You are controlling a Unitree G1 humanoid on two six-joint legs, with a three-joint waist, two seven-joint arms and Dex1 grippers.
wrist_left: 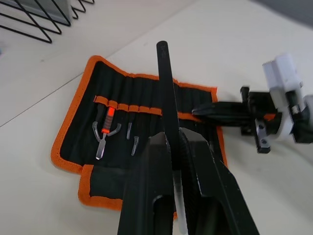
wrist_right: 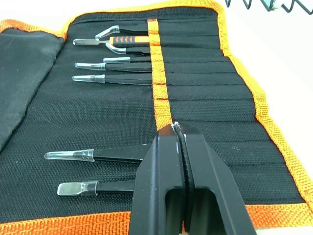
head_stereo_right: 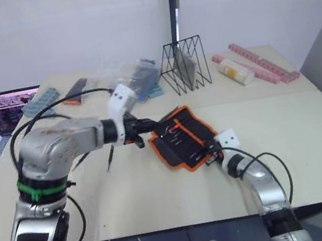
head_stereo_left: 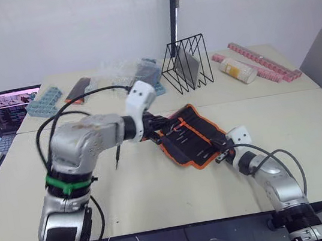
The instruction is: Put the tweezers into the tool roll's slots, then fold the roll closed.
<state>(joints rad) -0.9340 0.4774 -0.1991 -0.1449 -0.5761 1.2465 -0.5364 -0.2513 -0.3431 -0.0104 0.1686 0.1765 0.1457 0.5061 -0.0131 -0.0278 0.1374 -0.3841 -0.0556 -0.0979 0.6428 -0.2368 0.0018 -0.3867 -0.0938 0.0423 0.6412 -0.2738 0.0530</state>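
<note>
1. The left gripper (wrist_left: 172, 147) is clamped on a tweezer (wrist_left: 166, 93), which sticks straight out ahead of the fingers, its long axis pointing across the roll (head_stereo_left: 190, 135) toward the orange stripe (wrist_left: 128, 107).
2. The roll lies open and flat on the table (head_stereo_left: 159, 187), just ahead of the left gripper and touching the right gripper (wrist_right: 178, 142).
3. The held tweezer looks roughly in line with the slots (wrist_right: 205, 105), so my guess is that the coming move is to lower its end into a free slot between the filled ones.
4. The right gripper's fingers are pressed together on the roll's fabric at the near edge, seemingly pinning it down, with no tweezer between them.
5. Several tweezers already sit in slots: a group by the far end, next to an orange-handled tool (wrist_right: 128, 41), and two by the near end just beside the right gripper, their capped tips showing.
6. Two more thin dark tweezers lie loose on the table under the left forearm, apart from the roll.
7. A wire rack (head_stereo_left: 187, 62), a laptop (head_stereo_left: 11, 109) and boxes stand well behind, clear of the work.
8. The right gripper lies close to the free slots and may crowd the insertion.
</note>
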